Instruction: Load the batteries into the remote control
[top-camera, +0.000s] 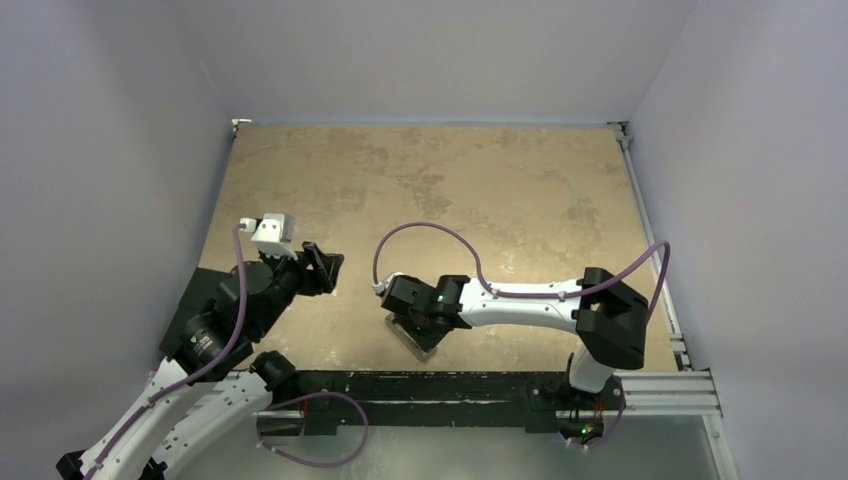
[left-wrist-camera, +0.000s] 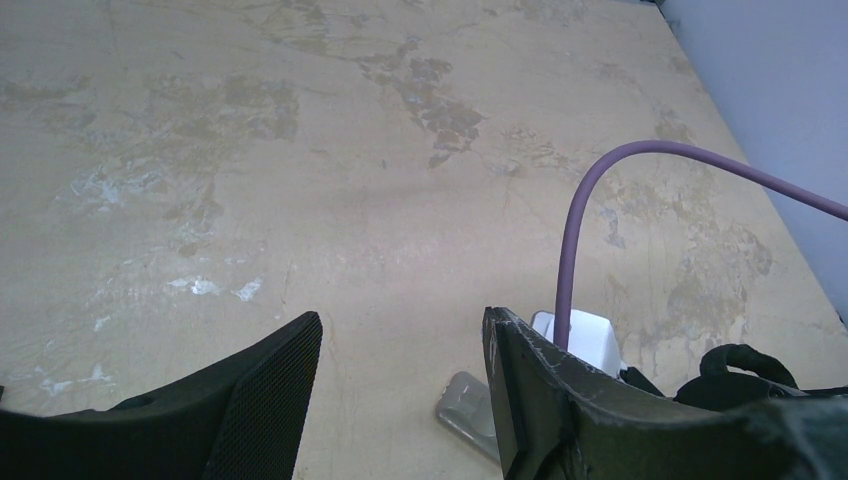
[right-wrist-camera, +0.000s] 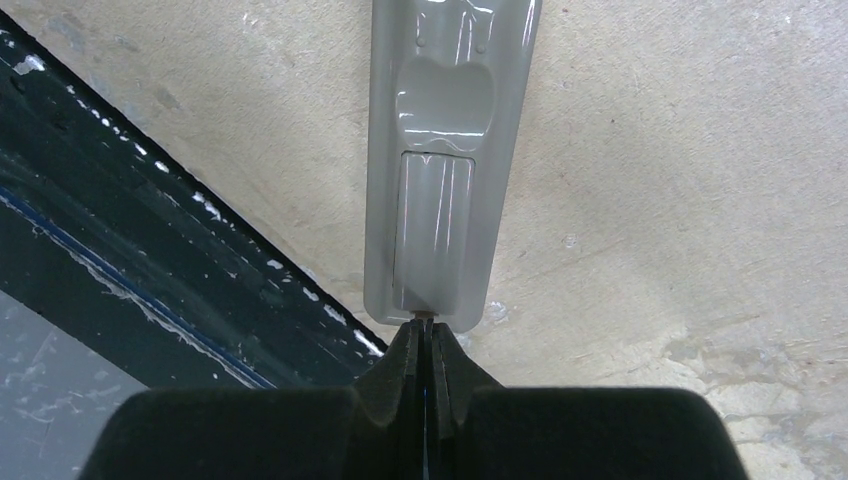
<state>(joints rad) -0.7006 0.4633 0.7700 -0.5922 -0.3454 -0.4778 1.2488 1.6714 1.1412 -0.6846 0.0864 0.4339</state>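
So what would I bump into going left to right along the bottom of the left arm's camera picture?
The left tool is open, so: its black finger → grey end of the remote control → its other black finger.

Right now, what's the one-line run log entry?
left pincer: open, empty | right pincer: shut, tips at end of remote control | remote control: grey back up on table | batteries: not in view

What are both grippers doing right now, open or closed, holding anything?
Left gripper: open, nothing between its fingers.
Right gripper: closed, tips at the near end of the remote control; whether they pinch it cannot be told.
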